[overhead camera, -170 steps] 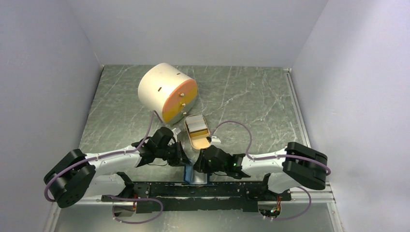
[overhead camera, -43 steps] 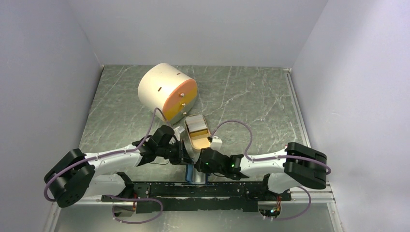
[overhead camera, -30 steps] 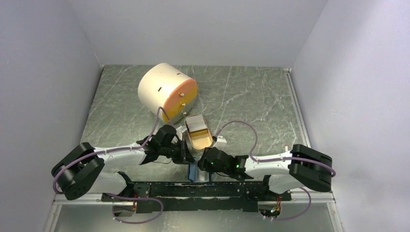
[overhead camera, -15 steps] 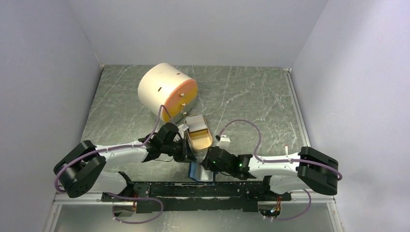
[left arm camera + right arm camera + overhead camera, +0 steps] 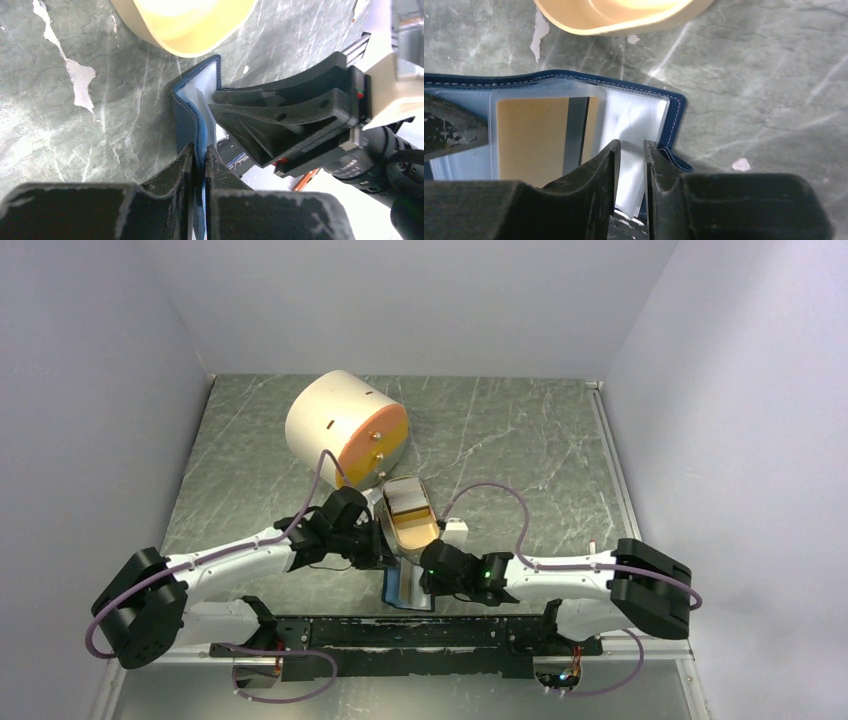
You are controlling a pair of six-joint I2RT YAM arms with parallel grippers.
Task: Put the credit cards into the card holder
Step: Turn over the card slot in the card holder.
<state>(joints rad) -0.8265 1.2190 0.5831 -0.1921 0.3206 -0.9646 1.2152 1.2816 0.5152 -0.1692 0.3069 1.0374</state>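
Note:
The dark blue card holder (image 5: pixel 403 587) lies open on the table near its front edge, between my two grippers. My left gripper (image 5: pixel 199 148) is shut on its blue left flap (image 5: pixel 186 112). My right gripper (image 5: pixel 631 144) has its jaws a narrow gap apart, over a whitish clear sleeve leaf on the holder's right side (image 5: pixel 644 112). A tan pocket (image 5: pixel 526 135) shows inside the holder. The whitish-grey credit cards (image 5: pixel 404 496) lie in the far end of the tan oval dish (image 5: pixel 430 532), just beyond the holder.
The big cream cylinder with an orange face (image 5: pixel 345 430) lies behind the dish. The dish rim shows close above both wrists, in the left wrist view (image 5: pixel 185 45) and the right wrist view (image 5: pixel 614 22). The black rail (image 5: pixel 400 632) runs just in front of the holder.
My left gripper has shifted slightly away from the rail with the holder. The holder now lies wider open than before. The dish and cylinder have not moved.

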